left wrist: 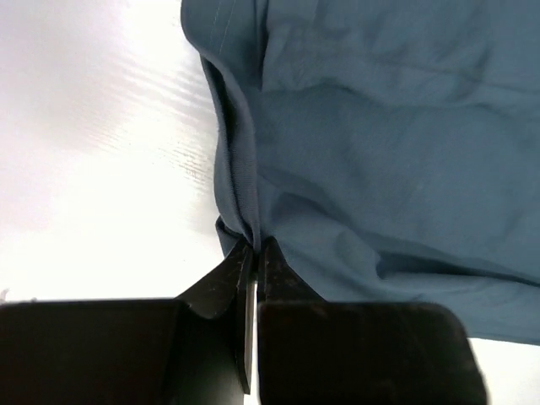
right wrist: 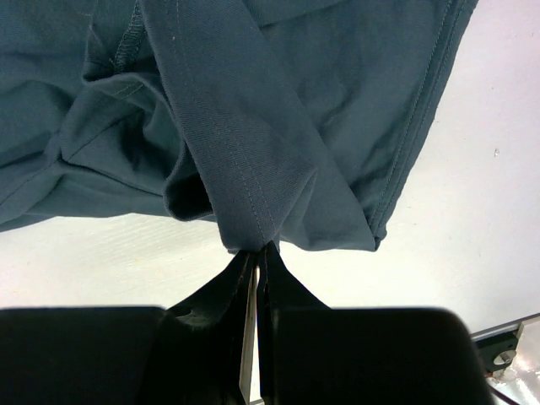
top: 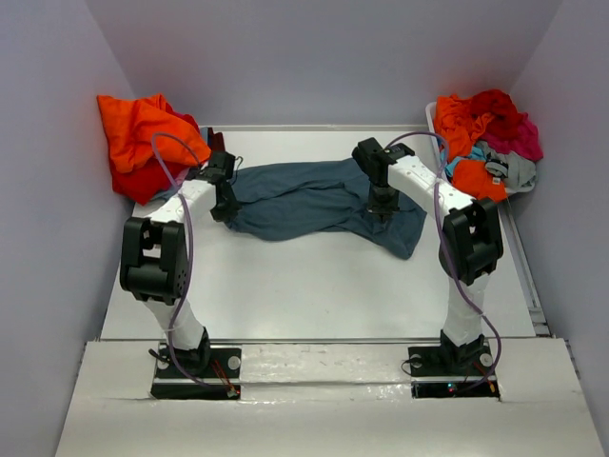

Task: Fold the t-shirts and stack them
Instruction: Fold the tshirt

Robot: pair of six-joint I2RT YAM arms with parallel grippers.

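Observation:
A dark slate-blue t-shirt (top: 314,200) lies rumpled across the far middle of the white table (top: 314,286). My left gripper (top: 226,205) is shut on its left edge; the left wrist view shows the cloth (left wrist: 380,152) pinched between the black fingertips (left wrist: 256,249). Over the shirt's right part, my right gripper (top: 383,211) is shut on a stitched hem fold (right wrist: 245,169), which is clamped at the tips (right wrist: 261,249). An orange and red pile of t-shirts (top: 143,143) sits at the far left. More t-shirts in orange, red, magenta, teal and grey (top: 485,138) are heaped at the far right.
Grey walls close in the table on the left, back and right. A white bin (top: 433,119) holds the right-hand heap. The arm bases (top: 195,367) (top: 457,362) stand on the near edge strip.

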